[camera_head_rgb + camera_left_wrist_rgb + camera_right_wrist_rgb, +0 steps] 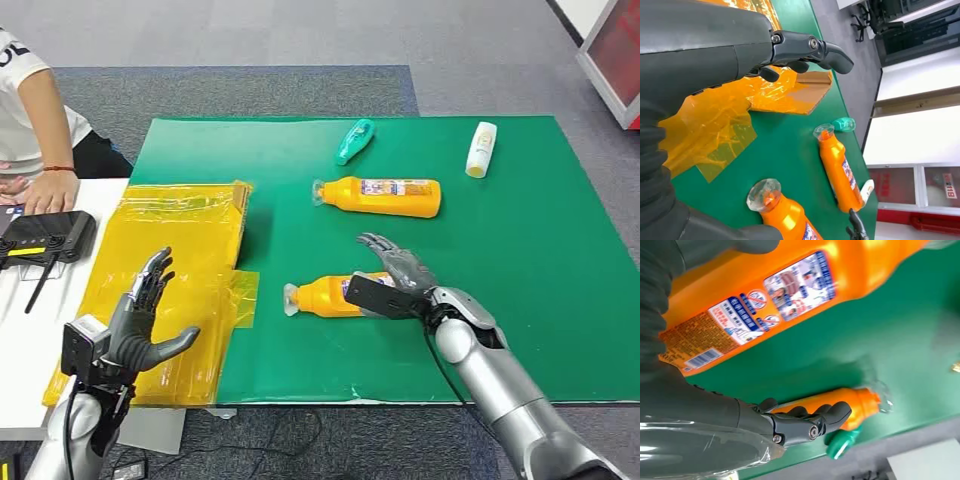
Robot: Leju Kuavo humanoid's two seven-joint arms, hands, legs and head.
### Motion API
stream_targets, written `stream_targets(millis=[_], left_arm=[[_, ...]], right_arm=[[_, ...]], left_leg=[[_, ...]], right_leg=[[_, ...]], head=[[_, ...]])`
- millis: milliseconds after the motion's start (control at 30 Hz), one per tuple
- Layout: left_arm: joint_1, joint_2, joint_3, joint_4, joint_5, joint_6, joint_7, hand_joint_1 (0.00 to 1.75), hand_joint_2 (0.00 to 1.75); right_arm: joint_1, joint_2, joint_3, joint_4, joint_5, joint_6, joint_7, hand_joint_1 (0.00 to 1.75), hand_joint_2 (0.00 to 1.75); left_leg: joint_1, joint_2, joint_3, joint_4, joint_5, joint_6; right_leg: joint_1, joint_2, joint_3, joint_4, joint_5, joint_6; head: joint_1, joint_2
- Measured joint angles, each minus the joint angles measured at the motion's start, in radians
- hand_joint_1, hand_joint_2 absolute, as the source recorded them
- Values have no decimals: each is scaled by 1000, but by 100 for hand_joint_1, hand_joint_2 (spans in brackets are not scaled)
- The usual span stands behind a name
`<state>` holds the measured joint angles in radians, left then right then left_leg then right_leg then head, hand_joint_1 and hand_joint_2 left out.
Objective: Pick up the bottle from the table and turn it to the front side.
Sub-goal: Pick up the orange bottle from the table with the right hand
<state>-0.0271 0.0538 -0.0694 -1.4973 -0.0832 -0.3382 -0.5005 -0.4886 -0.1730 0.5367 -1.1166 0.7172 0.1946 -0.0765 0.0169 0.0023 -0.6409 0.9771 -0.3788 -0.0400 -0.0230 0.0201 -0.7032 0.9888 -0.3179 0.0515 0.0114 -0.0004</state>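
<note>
the right hand is resting over the near orange plastic bottle lying on the green mat, grasp unclear. the left hand is hovering spread, holding nothing, above yellow film.

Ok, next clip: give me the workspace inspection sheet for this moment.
Surface: green mat, bare at right.
Job's things: near orange bottle lying flat under right hand; far orange bottle lying flat.
Clutter: teal bottle, white bottle, yellow film.
Hands: right hand over near bottle, grasp cannot be told; left hand open above film.
Cables: black cable along right arm.
Surroundings: person's hand at white table, black device.
</note>
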Motion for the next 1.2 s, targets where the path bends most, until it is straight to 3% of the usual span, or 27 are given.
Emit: stream_targets(millis=[367,633,833,1200], left_arm=[[14,0,7,0,0,-2,3,0,175],[39,0,27,0,-1,-6,5,0,175],[46,0,35,-1,-1,-10,5,0,175],[42,0,45,-1,8,-24,4,0,175]], right_arm=[[-80,-35,78,104,60,37,86,0,175],[-131,-95,111,121,67,108,125,0,175],[-164,-133,130,121,60,153,124,0,175],[-180,-143,176,123,30,171,106,0,175]], left_leg=[[0,0,0,0,0,0],[0,-1,0,0,0,1],[0,-1,0,0,0,1],[0,-1,0,0,1,1]], right_leg=[[0,0,0,0,0,0],[-1,-1,1,0,0,1],[-1,-1,1,0,0,1],[-1,-1,1,0,0,1]], head=[[0,0],[0,0],[0,0],[0,0]])
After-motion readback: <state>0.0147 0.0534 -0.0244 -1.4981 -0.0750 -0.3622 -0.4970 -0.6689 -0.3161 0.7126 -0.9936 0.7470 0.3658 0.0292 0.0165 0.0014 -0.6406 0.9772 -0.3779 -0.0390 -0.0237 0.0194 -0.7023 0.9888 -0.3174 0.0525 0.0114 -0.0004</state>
